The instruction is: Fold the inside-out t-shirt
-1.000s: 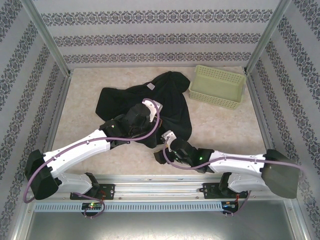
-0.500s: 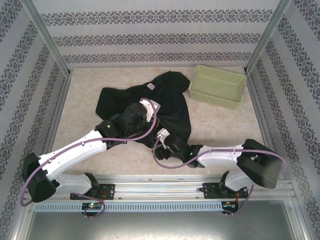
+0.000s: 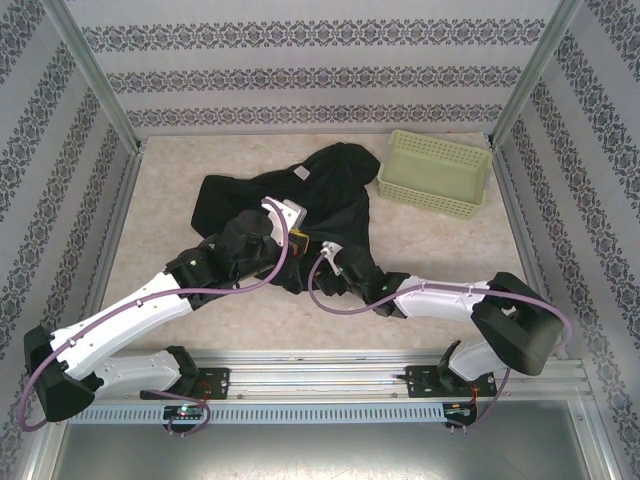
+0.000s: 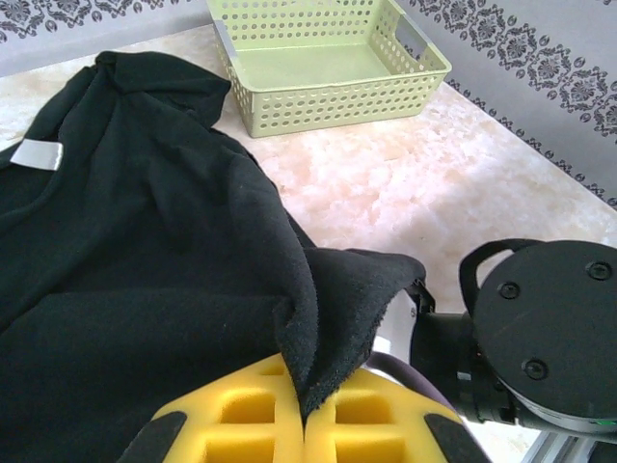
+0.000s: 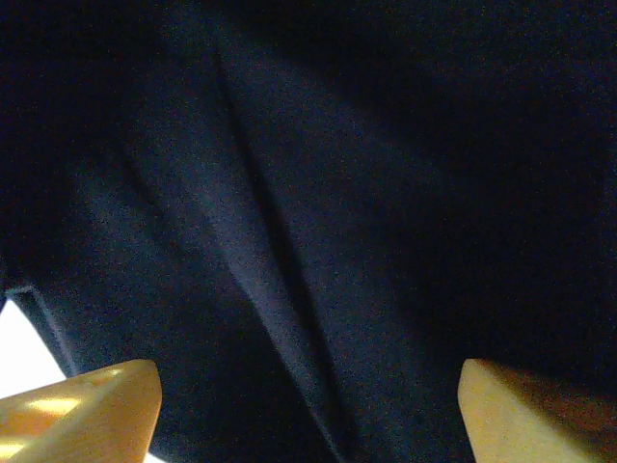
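Inside-out t-shirt [image 3: 335, 200] lies crumpled on the table [image 3: 440, 262], its collar end just beside the left corner of the pale green basket [image 3: 435, 172], with the white tag [image 4: 37, 153] facing up. The left gripper [image 4: 304, 417] is clamped on a raised fold of the shirt's edge, on the side away from the basket. The right gripper [image 5: 307, 405] has its jaws spread wide, with black cloth across the gap in front of them.
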